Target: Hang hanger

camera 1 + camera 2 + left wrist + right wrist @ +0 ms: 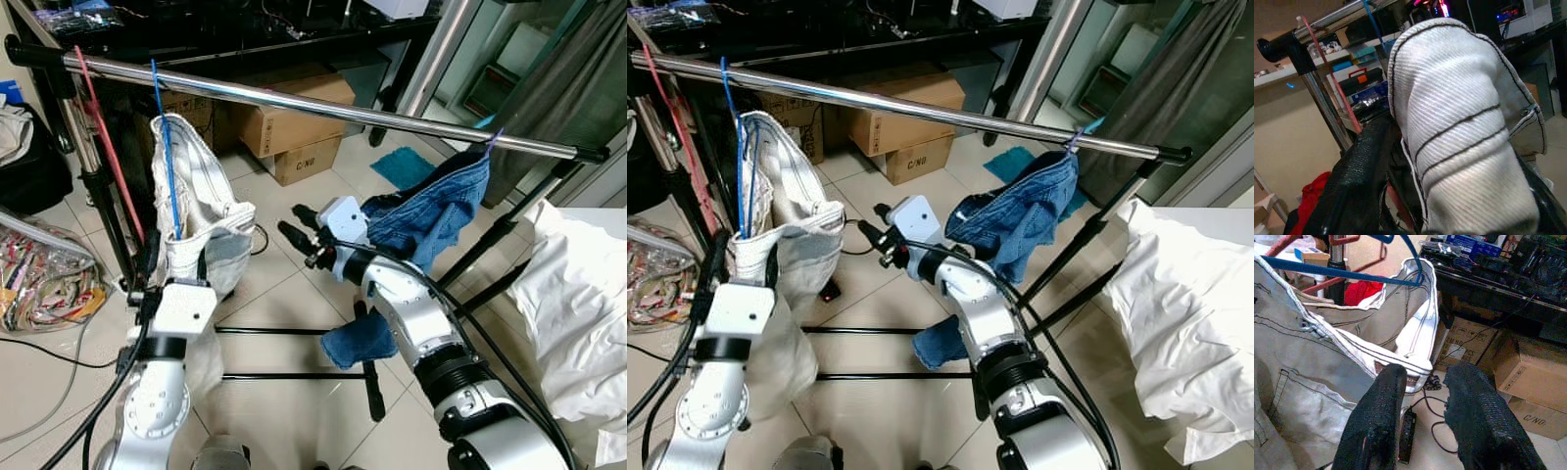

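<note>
A chrome rail (294, 101) runs across the top. A blue hanger (167, 147) is hooked over its left part and carries a white denim garment (211, 211). My left gripper (157, 269) sits at the garment's waistband, open around the white cloth (1459, 122), which bulges between its black fingers (1359, 171). My right gripper (294, 227) hovers below the rail's middle, just right of the garment. It is open with nothing between its fingers (1386, 401) and points at the garment's waistband (1410, 352).
A red hanger (108, 147) leans on the rail's left post. Blue jeans (436, 211) hang at the rail's right end. Cardboard boxes (289, 122) stand behind, a clear bag (44, 274) lies left, a white bed sheet (578, 313) lies right. Rack base bars (284, 331) cross the tile floor.
</note>
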Available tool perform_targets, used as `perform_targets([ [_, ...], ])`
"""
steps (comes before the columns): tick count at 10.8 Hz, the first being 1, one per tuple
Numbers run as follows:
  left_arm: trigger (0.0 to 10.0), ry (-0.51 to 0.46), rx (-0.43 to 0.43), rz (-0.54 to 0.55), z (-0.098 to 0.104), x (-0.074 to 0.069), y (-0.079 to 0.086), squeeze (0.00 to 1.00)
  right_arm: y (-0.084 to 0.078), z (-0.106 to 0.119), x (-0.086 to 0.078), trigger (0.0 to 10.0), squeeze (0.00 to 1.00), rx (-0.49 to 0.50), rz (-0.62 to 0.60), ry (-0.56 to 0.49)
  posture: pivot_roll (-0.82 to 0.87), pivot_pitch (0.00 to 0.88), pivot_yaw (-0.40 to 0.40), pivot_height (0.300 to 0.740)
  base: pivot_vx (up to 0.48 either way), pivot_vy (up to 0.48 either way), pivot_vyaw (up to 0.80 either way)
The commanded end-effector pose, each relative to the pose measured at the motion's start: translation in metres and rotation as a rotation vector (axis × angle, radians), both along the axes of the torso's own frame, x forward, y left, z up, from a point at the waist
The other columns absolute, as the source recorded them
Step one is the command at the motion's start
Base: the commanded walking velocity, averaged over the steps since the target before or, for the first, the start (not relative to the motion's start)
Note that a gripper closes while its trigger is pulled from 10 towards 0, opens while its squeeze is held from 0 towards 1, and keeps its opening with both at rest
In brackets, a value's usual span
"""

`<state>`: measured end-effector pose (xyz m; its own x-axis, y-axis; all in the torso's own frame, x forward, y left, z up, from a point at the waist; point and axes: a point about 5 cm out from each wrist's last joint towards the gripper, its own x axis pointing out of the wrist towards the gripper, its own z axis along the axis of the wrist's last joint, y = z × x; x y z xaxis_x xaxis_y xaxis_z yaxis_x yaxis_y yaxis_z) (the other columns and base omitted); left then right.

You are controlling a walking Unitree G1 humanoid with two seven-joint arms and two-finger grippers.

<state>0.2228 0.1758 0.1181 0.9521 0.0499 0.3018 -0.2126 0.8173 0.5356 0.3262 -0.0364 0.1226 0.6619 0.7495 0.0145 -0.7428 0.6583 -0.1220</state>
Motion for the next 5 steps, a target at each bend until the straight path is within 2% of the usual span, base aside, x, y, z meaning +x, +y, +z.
perform_targets([
  [1,10.0,-0.034,0.002,-0.037,0.0073,0.0014,-0.0072,0.00,-0.0066,-0.0032,0.0001,10.0,0.00,-0.010,-0.024,0.012,0.39,0.055,-0.180,0.740,0.000,0.000,0.00],
  [2,0.0,-0.034,-0.001,-0.047,0.0073,0.0019,-0.0088,0.00,-0.0070,-0.0032,0.0004,10.0,0.00,-0.011,-0.026,0.012,0.38,0.054,-0.181,0.740,0.000,0.000,0.00],
  [5,0.0,-0.041,-0.007,-0.066,0.0073,0.0041,-0.0113,0.00,-0.0058,-0.0022,0.0006,10.0,0.00,-0.013,-0.024,0.007,0.38,0.051,-0.186,0.740,0.000,0.000,0.00],
])
